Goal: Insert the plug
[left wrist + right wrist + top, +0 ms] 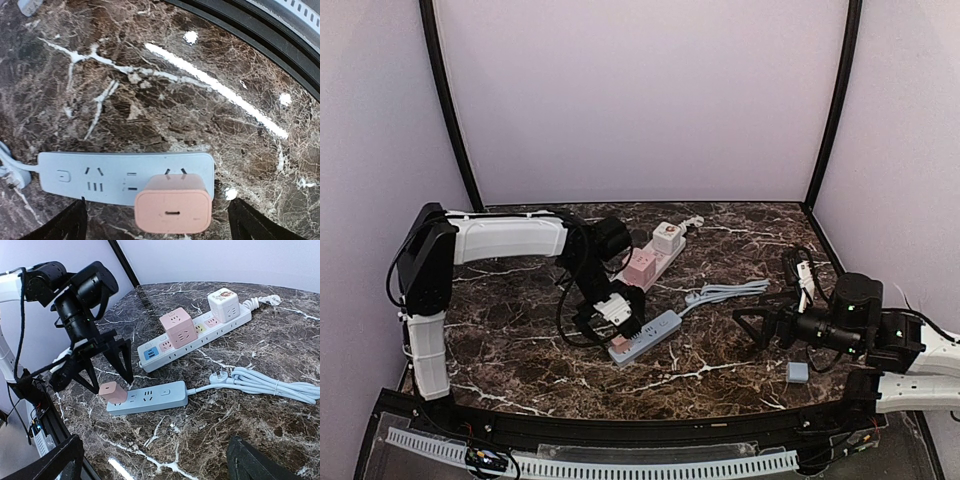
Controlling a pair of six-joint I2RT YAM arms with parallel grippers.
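Left wrist view shows the pink plug point(172, 210) standing on the end socket of the blue-grey power strip point(90, 177), which lies flat on the marble table point(150, 75). Whether the pins are fully seated cannot be told from any view. The left gripper point(159, 200) hangs directly over the plug with its jaws spread wide, one finger on each side and neither touching the pink body. The right gripper point(752, 327) hovers well apart to the right, jaws also wide and holding nothing. A white power strip point(200, 335) carrying two cube adapters lies behind, and the blue-grey strip's coiled cord point(270, 382) lies beside it. The plug is judged to be a small, light, rigid plastic block with smooth, rounded sides that may slip under a shallow grip. Take hold on the two broad opposite faces, near mid-height, and press straight down along the pin axis; tilting risks bending the pins or jamming them. The strip is probably light as well and may slide on the polished stone, so bracing it is advisable if further pressing is needed.
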